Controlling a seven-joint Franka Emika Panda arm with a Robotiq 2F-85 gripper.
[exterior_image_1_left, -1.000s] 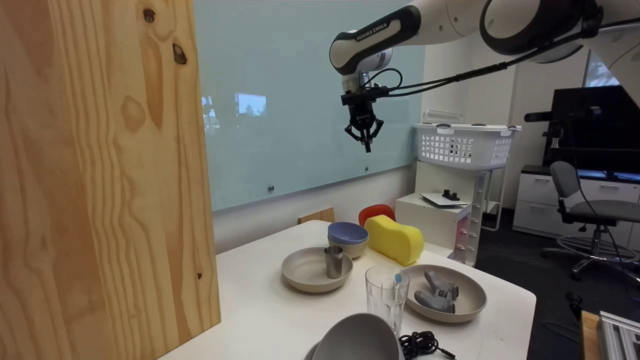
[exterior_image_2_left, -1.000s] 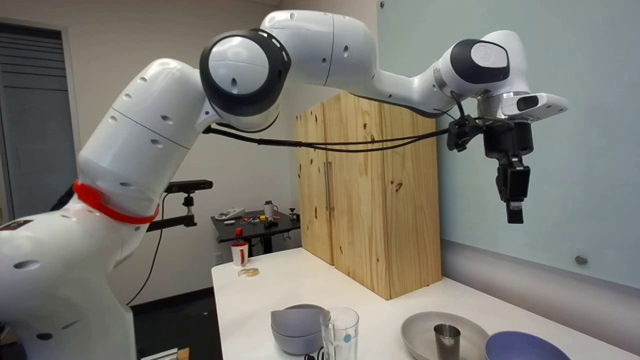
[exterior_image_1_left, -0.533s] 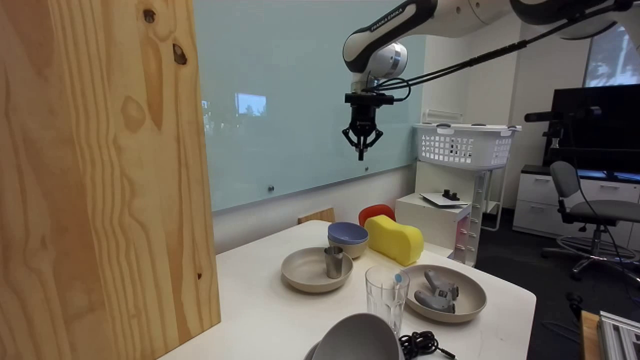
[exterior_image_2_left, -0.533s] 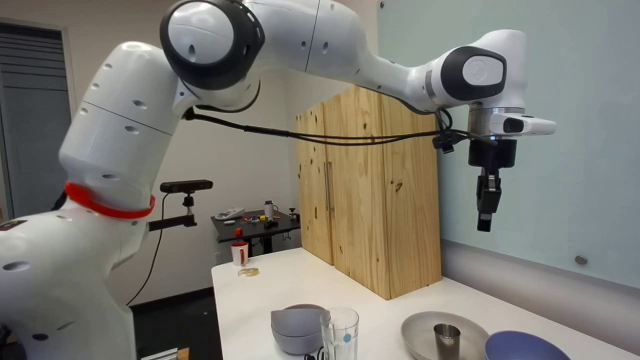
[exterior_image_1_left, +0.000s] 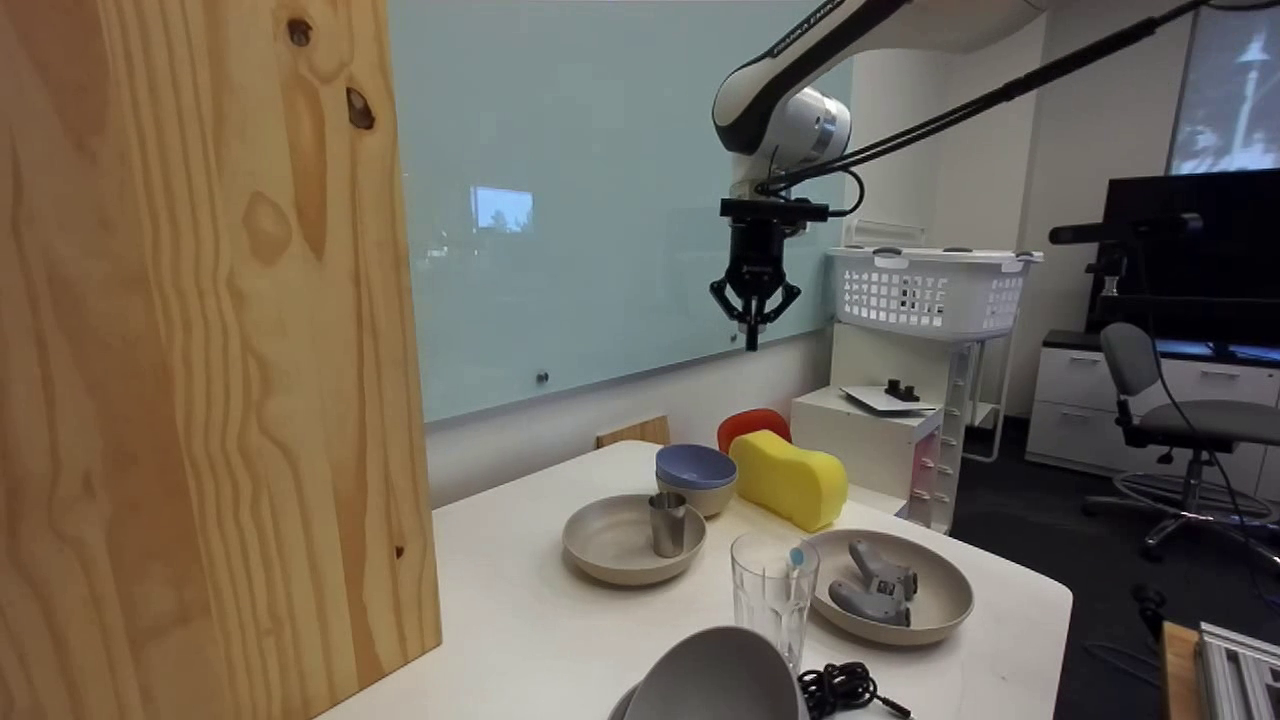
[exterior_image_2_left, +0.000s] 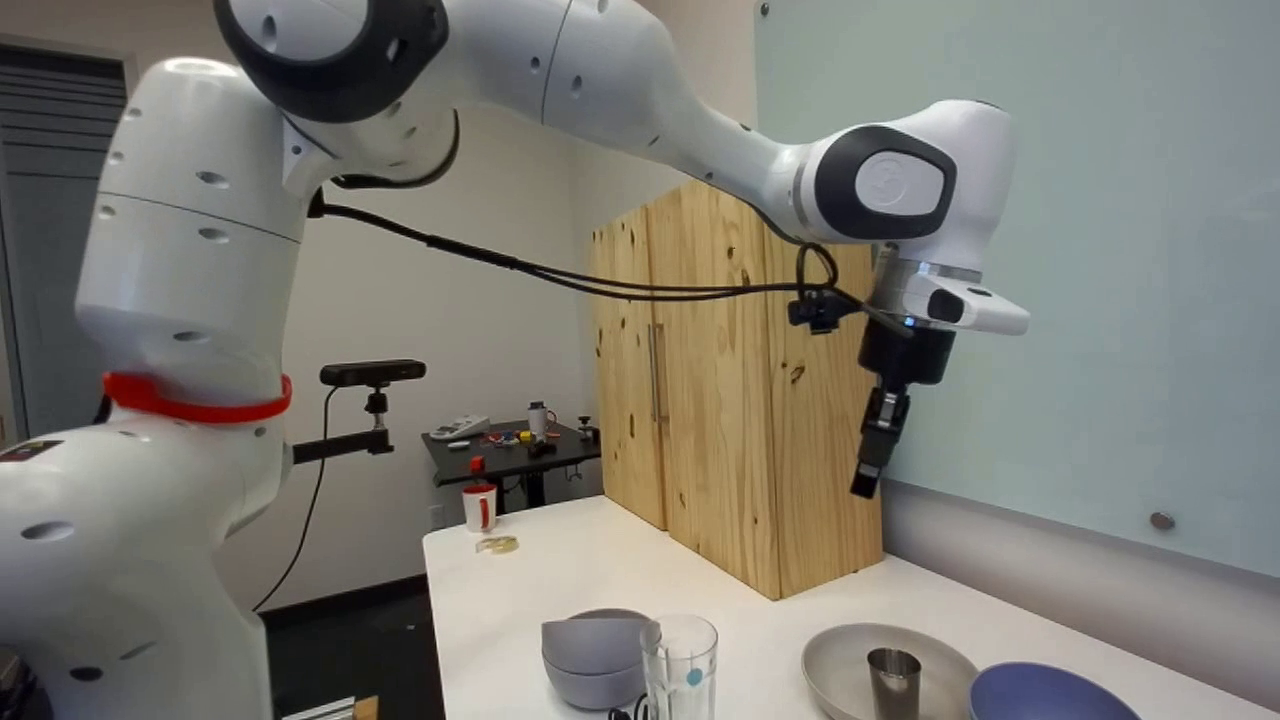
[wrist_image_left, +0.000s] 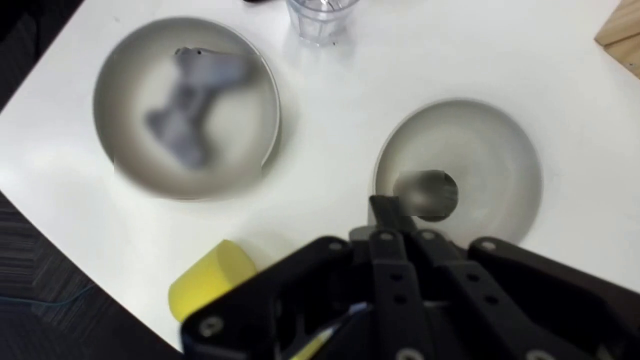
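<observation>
My black gripper (exterior_image_1_left: 752, 338) hangs in the air well above the white table, its fingers together with nothing between them. In an exterior view the gripper (exterior_image_2_left: 866, 482) tilts, its tips pointing down and to the left. From the wrist, the shut fingertips (wrist_image_left: 386, 207) overlap the view of a steel cup (wrist_image_left: 446, 197), without touching it. That cup (exterior_image_1_left: 668, 527) stands upright in a shallow beige dish (exterior_image_1_left: 600, 545). Beside the dish sits a blue bowl (exterior_image_1_left: 695, 465) stacked in a beige one. A yellow sponge (exterior_image_1_left: 790, 480) lies close by.
A second beige dish (exterior_image_1_left: 945, 590) holds a grey game controller (exterior_image_1_left: 880, 590). A clear glass (exterior_image_1_left: 772, 600), grey bowls (exterior_image_2_left: 595, 660) and a coiled black cable (exterior_image_1_left: 845, 688) are near the front. A tall wooden cabinet (exterior_image_2_left: 720, 400) stands on the table, and a glass board (exterior_image_1_left: 600, 200) lines the wall.
The gripper has come lower and drawn back towards the arm's base, moving left in an exterior view, and is now tilted there. It stays shut. The objects on the table have not moved.
</observation>
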